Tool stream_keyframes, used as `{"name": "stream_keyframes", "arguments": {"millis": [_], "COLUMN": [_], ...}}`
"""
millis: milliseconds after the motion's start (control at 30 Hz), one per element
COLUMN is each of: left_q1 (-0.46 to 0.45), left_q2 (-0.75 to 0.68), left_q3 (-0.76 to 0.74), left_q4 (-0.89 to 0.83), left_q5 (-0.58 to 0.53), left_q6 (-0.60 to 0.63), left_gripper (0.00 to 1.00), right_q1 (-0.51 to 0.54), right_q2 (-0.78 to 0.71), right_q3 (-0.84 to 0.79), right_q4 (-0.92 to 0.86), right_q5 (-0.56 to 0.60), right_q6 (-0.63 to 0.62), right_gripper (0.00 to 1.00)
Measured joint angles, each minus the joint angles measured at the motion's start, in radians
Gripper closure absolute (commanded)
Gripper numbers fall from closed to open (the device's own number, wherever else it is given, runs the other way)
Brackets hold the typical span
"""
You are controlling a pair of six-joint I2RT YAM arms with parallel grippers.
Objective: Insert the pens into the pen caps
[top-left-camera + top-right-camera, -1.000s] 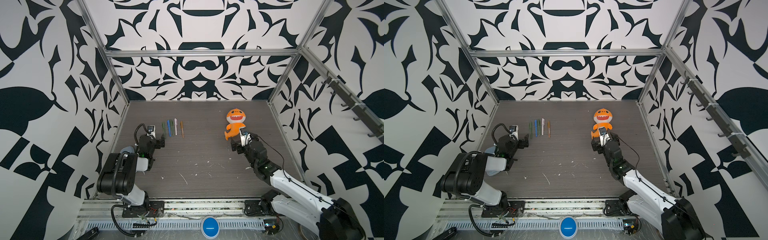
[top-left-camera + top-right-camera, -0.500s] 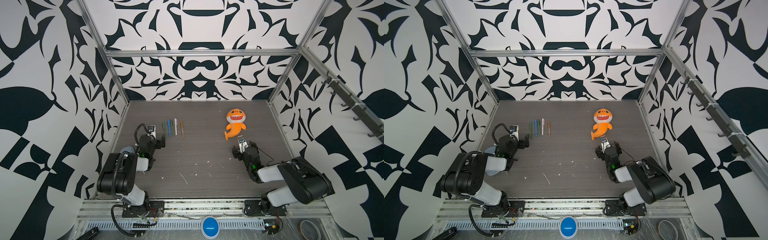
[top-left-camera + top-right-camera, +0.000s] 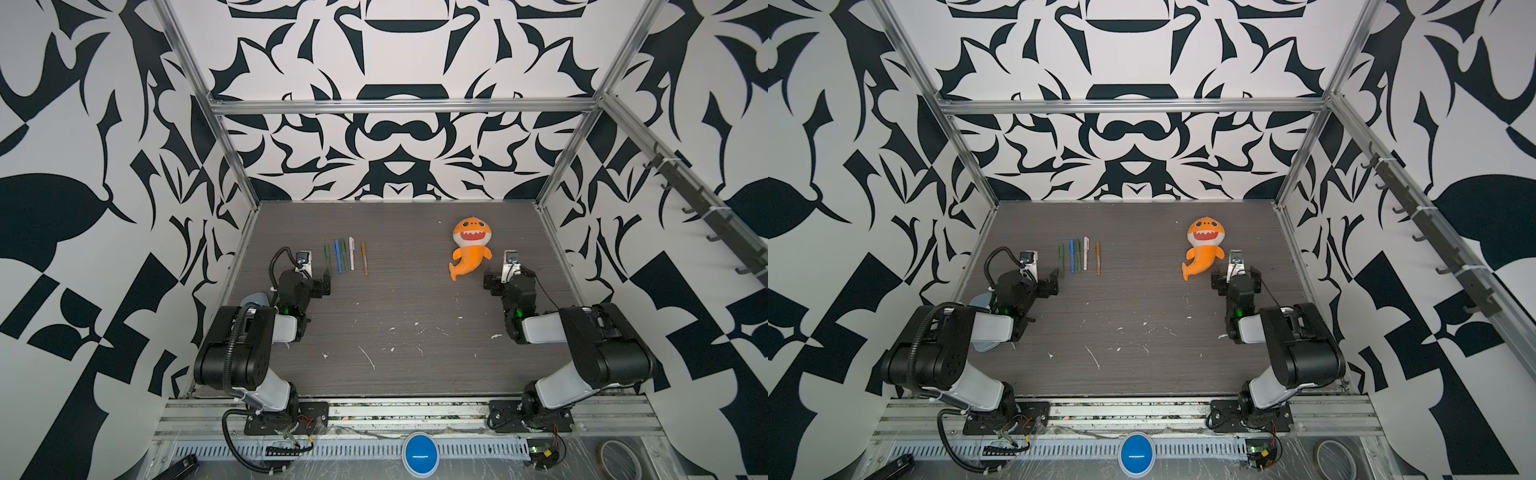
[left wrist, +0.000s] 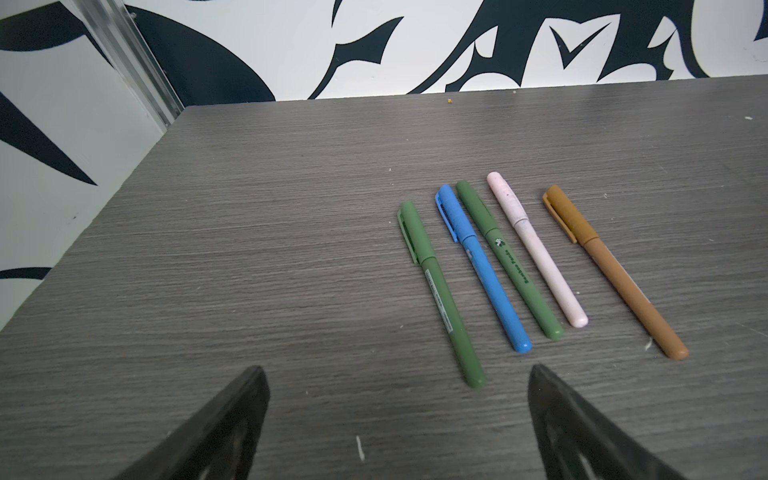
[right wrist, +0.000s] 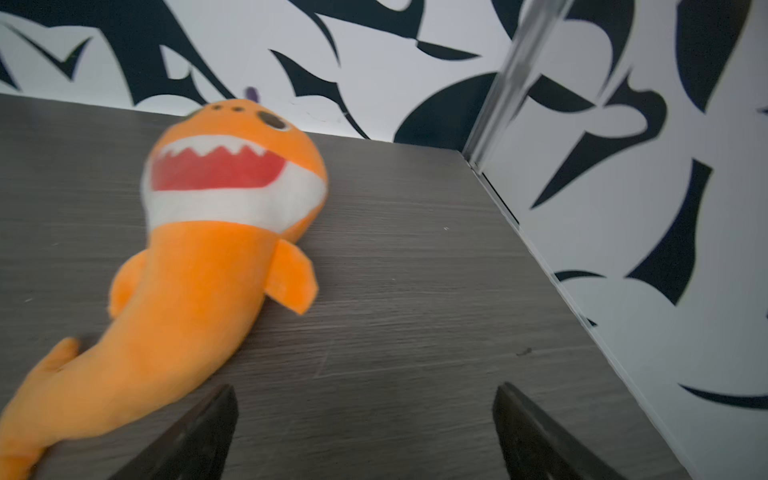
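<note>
Setting: robot test cell, lab. I was enclosed by black-and-white patterned walls (image 3: 395,158), aluminium framing (image 3: 399,106), over a grey counter (image 3: 407,291).

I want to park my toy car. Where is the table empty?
The widest bare patch is mid-table, between the pens and the plush shark. The strip along the back wall is bare too. Crowded: the left gripper by the pens, the right gripper by the shark's tail.

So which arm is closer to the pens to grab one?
Left. The left end effector, open, sits right beside the capped pens; the right end effector is far off by the shark toy.
</note>
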Motion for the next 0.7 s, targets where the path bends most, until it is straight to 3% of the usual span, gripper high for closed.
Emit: {"name": "stream_keyframes", "arguments": {"millis": [300,700], "left_q1": [0.0,0.0], "left_q2": [0.0,0.0], "left_q3": [0.0,0.0], "left_q4": [0.0,-0.002], "left_q5": [0.002,0.002], "left_q6": [0.0,0.0], "left_gripper": [0.01,0.01], "right_q1": [-0.015,-0.015], "right_q2": [0.003,0.003], "right_q3": [0.0,0.0], "right_q4": [-0.087,-0.114], "right_q5": [-0.124,-0.158], "right_q6": [0.058,0.068], "right_gripper": [0.0,0.0]}}
